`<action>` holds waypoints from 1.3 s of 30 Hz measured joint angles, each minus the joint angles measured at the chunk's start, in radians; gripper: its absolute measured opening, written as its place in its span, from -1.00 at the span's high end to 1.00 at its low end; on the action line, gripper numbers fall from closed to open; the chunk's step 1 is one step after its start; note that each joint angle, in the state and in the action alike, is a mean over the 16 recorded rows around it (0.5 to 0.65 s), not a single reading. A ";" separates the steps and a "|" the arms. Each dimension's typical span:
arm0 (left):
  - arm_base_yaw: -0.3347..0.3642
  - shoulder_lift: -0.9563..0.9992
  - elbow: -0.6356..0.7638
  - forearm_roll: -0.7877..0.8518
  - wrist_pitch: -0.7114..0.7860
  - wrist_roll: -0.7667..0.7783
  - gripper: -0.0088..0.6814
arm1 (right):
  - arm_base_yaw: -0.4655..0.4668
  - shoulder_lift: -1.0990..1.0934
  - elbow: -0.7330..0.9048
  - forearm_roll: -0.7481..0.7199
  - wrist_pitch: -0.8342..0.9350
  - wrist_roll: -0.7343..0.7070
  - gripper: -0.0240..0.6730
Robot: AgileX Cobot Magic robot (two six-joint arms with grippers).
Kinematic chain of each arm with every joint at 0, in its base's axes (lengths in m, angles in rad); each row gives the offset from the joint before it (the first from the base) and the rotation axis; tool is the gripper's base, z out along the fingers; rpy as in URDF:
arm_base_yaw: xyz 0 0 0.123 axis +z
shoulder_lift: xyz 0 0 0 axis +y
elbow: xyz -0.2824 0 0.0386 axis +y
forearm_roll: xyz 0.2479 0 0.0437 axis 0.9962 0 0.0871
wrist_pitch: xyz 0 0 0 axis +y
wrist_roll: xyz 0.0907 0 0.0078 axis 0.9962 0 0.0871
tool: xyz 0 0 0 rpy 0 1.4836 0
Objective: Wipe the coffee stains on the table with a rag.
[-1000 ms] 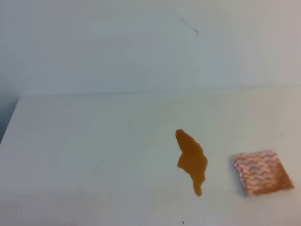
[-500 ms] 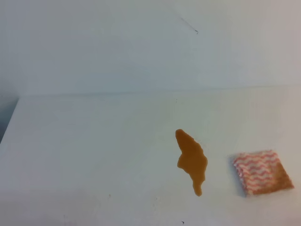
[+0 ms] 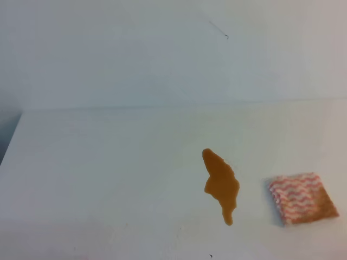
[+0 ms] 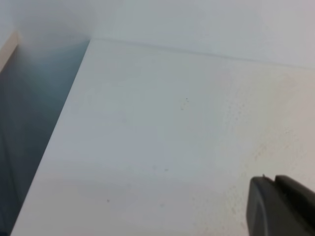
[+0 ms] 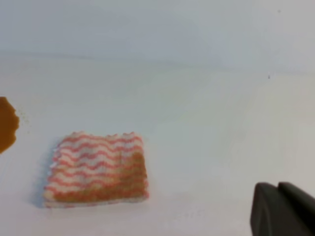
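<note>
One coffee stain [image 3: 221, 185] lay on the white table [image 3: 108, 173], an amber-brown blotch, broad in its upper part and narrowing to a tail that pointed toward the near edge in the high view. One rag [image 3: 302, 198] lay flat to the right of it, near but apart, with bare tabletop between the two. The rag was folded square, pink-red and white in wavy stripes, with a tan-brown band along its near and right edges. Nothing stood between the rag and the stain, and nothing rested on either.

Behind the table rose a plain white wall [image 3: 135, 54], carrying one small dark mark [image 3: 226, 37] at the end of a thin line near its top. At the far left, past the table's edge, a dark bluish gap [image 4: 29, 128] showed in the left wrist view.

In the right wrist view the rag [image 5: 96, 169] sat left of centre and the stain [image 5: 7, 124] just cut into the left border. The right gripper [image 5: 281, 210] appeared only as a dark tip in the lower right corner, clear of the rag, its jaws closed with nothing between them. The left gripper [image 4: 279, 205] showed likewise as a dark tip low on the right over bare table [image 4: 157, 147]; whether it was open or closed could not be told
</note>
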 joint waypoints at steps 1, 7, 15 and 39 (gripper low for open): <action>0.000 0.000 0.000 0.000 0.000 0.000 0.98 | 0.000 0.000 0.000 0.000 -0.007 0.001 0.94; 0.000 0.000 0.000 0.000 0.000 0.000 0.98 | 0.000 0.000 0.000 0.005 -0.094 0.024 0.94; 0.000 0.000 0.000 0.000 0.000 0.000 0.98 | 0.000 0.000 0.000 0.038 -0.369 0.132 0.94; 0.000 -0.005 0.008 0.000 -0.003 0.000 0.98 | 0.000 0.087 -0.273 0.074 -0.507 0.194 0.94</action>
